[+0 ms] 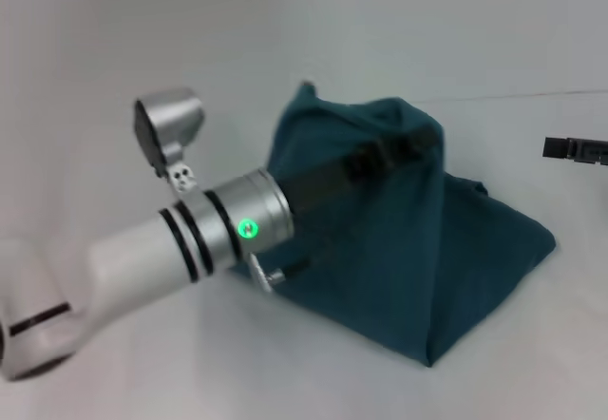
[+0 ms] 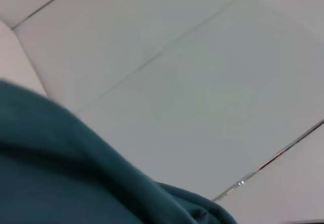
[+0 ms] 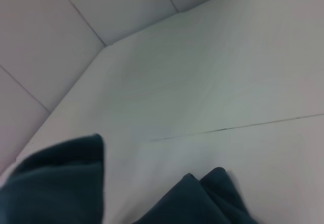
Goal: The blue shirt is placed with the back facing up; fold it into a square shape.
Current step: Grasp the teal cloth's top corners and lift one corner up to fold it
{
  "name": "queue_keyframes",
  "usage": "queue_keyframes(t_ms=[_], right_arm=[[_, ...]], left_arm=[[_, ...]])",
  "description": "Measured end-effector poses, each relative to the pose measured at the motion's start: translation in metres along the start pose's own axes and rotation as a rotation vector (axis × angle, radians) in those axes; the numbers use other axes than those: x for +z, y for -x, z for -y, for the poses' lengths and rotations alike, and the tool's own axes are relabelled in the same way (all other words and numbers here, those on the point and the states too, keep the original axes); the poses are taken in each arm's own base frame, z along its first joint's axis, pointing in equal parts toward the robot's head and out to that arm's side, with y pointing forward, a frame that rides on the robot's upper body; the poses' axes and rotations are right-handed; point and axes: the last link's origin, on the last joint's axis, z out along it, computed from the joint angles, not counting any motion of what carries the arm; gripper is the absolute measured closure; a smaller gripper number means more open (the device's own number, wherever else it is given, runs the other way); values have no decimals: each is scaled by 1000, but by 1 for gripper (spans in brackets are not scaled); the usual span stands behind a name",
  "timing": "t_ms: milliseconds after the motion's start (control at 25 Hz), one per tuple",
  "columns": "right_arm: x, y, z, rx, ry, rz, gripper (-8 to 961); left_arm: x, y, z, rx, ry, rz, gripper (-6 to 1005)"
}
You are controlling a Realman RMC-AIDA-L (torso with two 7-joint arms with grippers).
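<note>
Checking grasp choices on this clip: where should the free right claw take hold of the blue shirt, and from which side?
The blue shirt is lifted into a peak by the left claw. For the right claw, the loose corner lying flat nearest it looks best, approached from the robot's right.

1 blue shirt (image 1: 418,249), 2 claws: left claw (image 1: 418,140), right claw (image 1: 570,149).

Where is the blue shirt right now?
In the head view the blue shirt sits mid-table, bunched and lifted at its far end by the left gripper. The right gripper waits off to its right.
</note>
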Motion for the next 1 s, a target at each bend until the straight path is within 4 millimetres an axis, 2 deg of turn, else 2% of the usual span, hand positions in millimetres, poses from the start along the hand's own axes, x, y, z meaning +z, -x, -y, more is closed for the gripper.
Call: queue_keyframes(t_ms=[160,440,640,1000], right_arm=[[2,1,-2,-17,10,-4,35],[5,-1,-5,-25,19,-12,37],[11,-11,-8,-49,32,-57,36],[27,-31,-19,-133,76,-134,122]], left_arm=[[5,15,-3,-13,-2,-9,903],[8,22,-7,-13,14,-18,901],[9,19,-10,-9,32,-22,901],[5,-4,-19,13,112,-58,902]])
